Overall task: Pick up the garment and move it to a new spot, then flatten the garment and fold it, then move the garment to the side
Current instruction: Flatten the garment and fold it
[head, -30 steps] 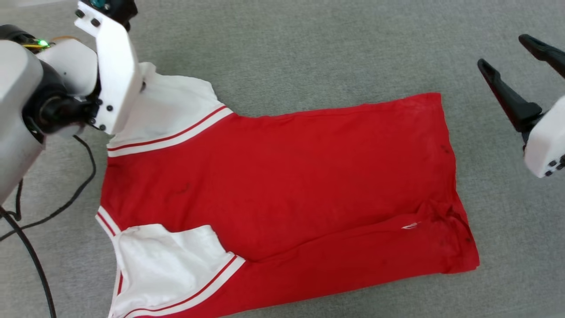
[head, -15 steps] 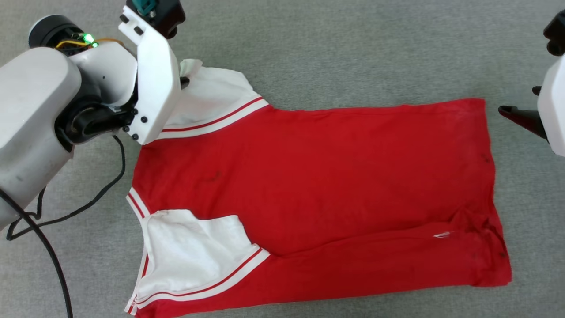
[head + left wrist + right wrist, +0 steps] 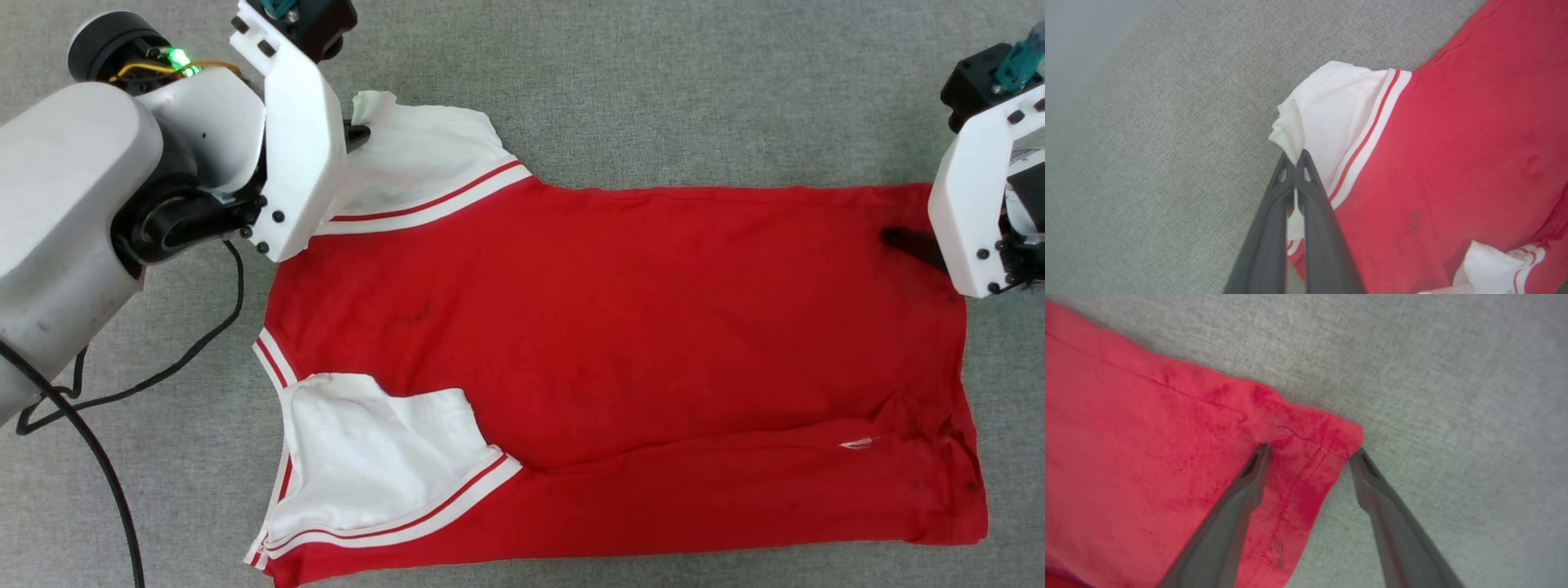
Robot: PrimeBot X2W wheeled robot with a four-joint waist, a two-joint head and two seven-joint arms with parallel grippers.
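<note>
On grey cloth [image 3: 653,82], red shirt [image 3: 620,327] lies flattened, partly folded; left hand [image 3: 1295,157] clamps ten-o'clock sleeve [image 3: 1339,106], right hand [image 3: 1311,450] spread astride three-o'clock hem corner [image 3: 1331,437].

R pincer [image 3: 1310,450] swung in from off-cloth, jaws wide, now straddling garment [image 3: 620,327] far hem corner.

"Where are you running this?"

"You're in what looks like a robot test room, not a home: plain grey woven cloth covering [image 3: 653,82] a table top, a loose black cable [image 3: 189,351] trailing across it."
</note>
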